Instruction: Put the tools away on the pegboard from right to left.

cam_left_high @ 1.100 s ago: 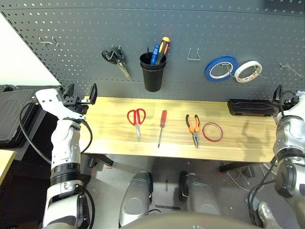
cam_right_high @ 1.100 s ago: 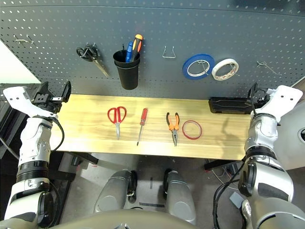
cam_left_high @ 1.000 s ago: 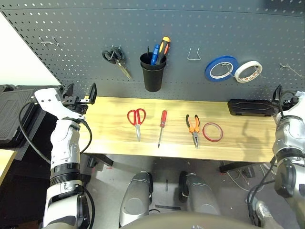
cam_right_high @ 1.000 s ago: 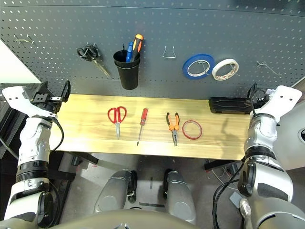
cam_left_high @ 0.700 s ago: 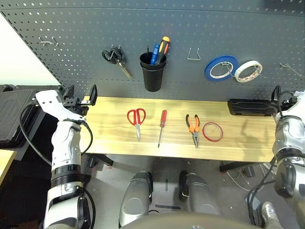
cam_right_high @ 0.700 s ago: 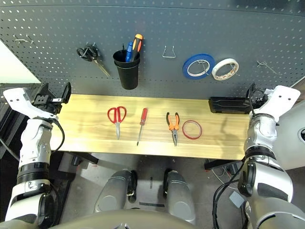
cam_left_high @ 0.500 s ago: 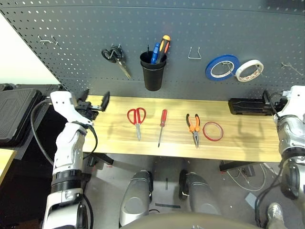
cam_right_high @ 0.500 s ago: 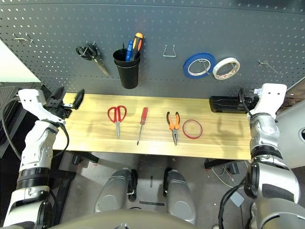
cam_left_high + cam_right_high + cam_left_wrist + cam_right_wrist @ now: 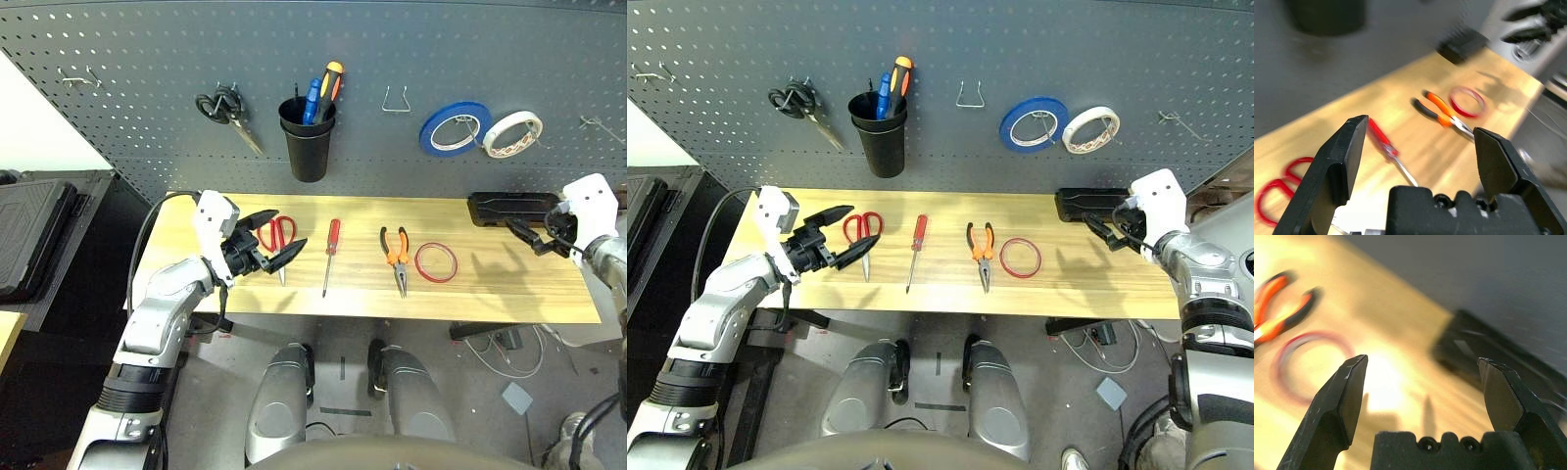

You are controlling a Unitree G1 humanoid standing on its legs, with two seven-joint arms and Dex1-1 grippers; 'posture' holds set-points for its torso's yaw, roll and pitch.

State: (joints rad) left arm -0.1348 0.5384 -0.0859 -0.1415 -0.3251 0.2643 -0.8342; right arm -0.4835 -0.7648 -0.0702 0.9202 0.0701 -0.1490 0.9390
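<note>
The pegboard rises behind the table. Mid-table, scissors, screwdriver and pliers point toward the front edge; tape ring rightmost. Left end effector and right end effector gape empty

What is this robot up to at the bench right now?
Four tools lie untouched in a row on the wooden table: red-handled scissors, a red-handled screwdriver, orange-handled pliers and a red tape ring. The left gripper hovers open by the scissors; the right gripper is open at the table's right end, short of the ring. Nothing is held, and the pegboard has none of them yet.
</note>
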